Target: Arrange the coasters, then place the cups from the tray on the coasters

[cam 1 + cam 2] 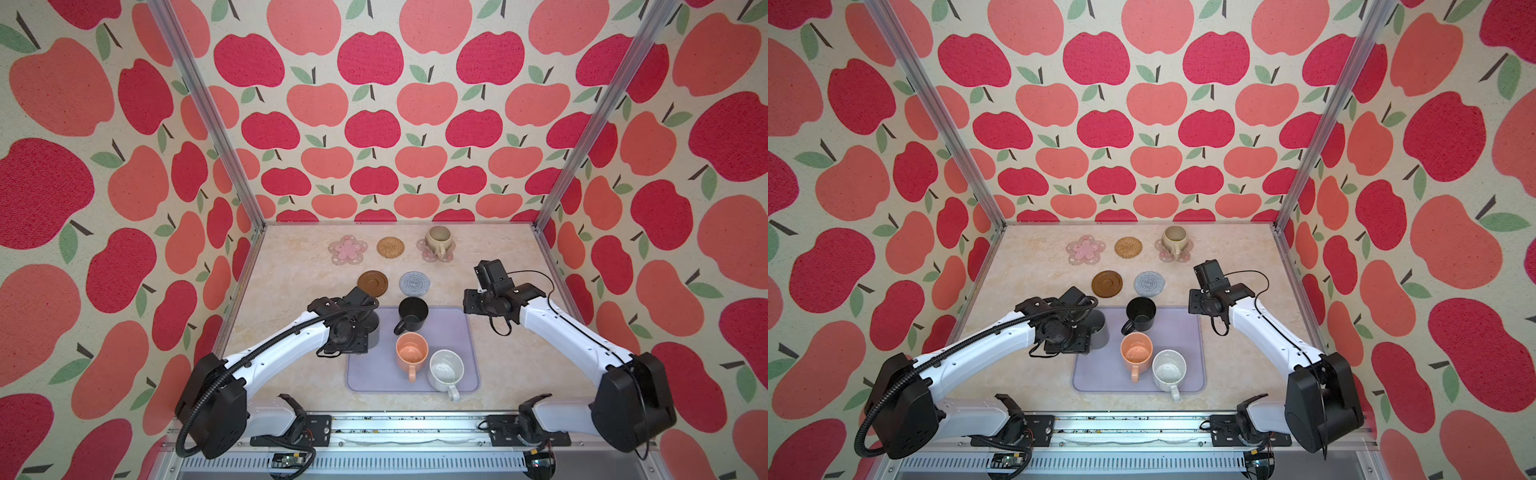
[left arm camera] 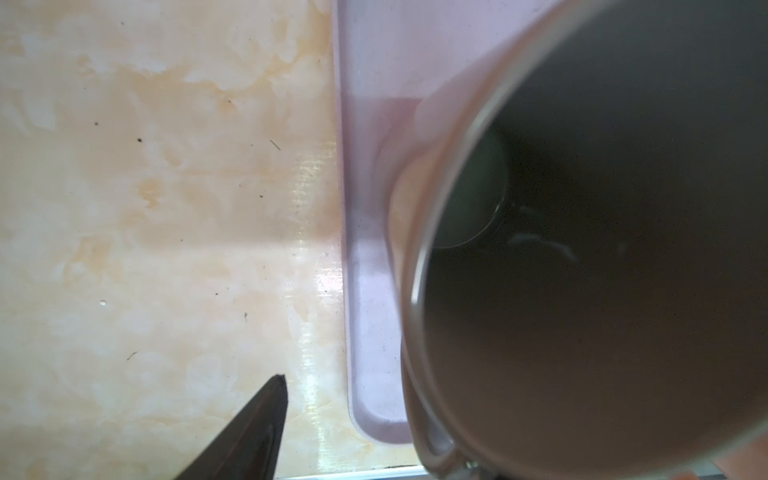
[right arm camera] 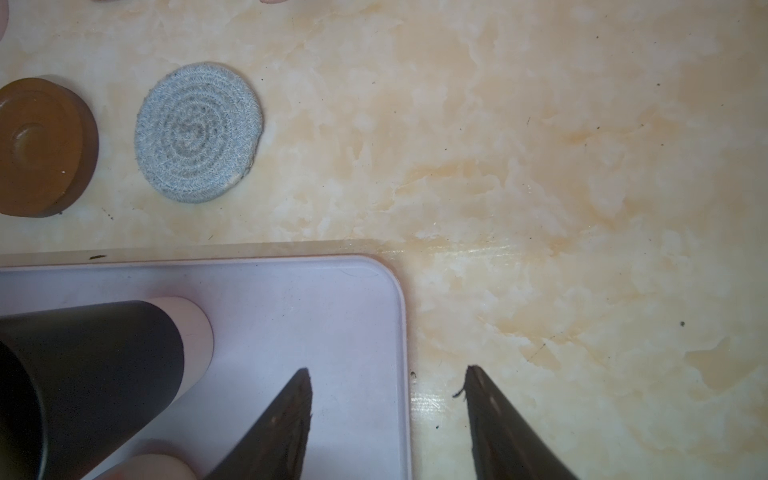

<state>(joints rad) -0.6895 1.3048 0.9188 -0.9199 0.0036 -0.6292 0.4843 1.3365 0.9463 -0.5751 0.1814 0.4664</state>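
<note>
Top views first: in both top views the lavender tray (image 1: 451, 332) sits about midway along the bench's near edge, with the black mug (image 1: 412, 313), peach-orange mug (image 1: 411, 353) and speckled white mug (image 1: 445, 368) on it. The tall grey mug (image 1: 1100, 330) is at the tray's far left corner, mostly hidden under the left hand (image 1: 357, 336). The coasters look laid out. A pink flower coaster (image 1: 348, 249), rattan coaster (image 1: 390, 247) and second pink flower coaster (image 1: 424, 253) run along the far edge, and that last one carries the beige-olive mug (image 1: 439, 240). The brown disc (image 1: 372, 283) and grey crocheted coaster (image 1: 414, 283) sit between that row and the tray, both bare. So I'd say one cup down, four to go.

Left wrist view: the grey mug's mouth fills the right half of the shot. One finger (image 2: 257, 428) hangs over bare bench, clear of the mug wall. Its partner is hidden, maybe inside the mug. Jaws apart, nothing pinched yet. My guess is glazed ceramic, so rigid, slick, hefty and chippable. I'd pinch the wall squarely at the rim.

Right wrist view: right hand (image 3: 386, 370) has its jaws apart and empty, over the tray's far right corner, with the black mug off to one side.
</note>
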